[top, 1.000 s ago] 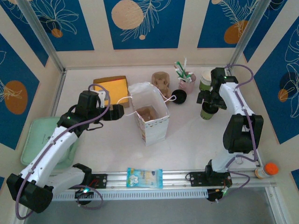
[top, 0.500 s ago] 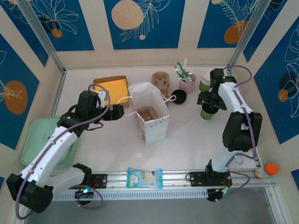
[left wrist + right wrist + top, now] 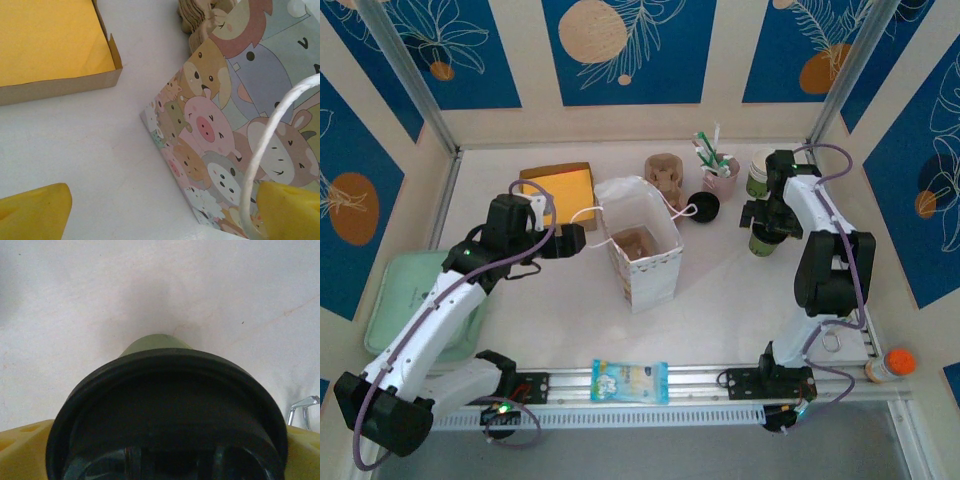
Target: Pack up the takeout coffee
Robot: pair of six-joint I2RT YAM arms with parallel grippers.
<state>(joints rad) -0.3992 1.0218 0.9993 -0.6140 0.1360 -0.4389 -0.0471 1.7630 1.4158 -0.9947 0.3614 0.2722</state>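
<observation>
Lidded cup (image 3: 165,405) cut off btm edge, bag (image 3: 220,125) cropped rt side

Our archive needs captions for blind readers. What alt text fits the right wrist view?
A green cup with a black lid, seen close from above, stands on a white table, flanked at the bottom corners by the right jaws' yellow fingers.

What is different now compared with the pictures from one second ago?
The right gripper edged slightly down over the green paper cup with a black lid, jaws open around it. Nothing was gripped or released. The left gripper and animal-print paper bag stayed put.
</observation>
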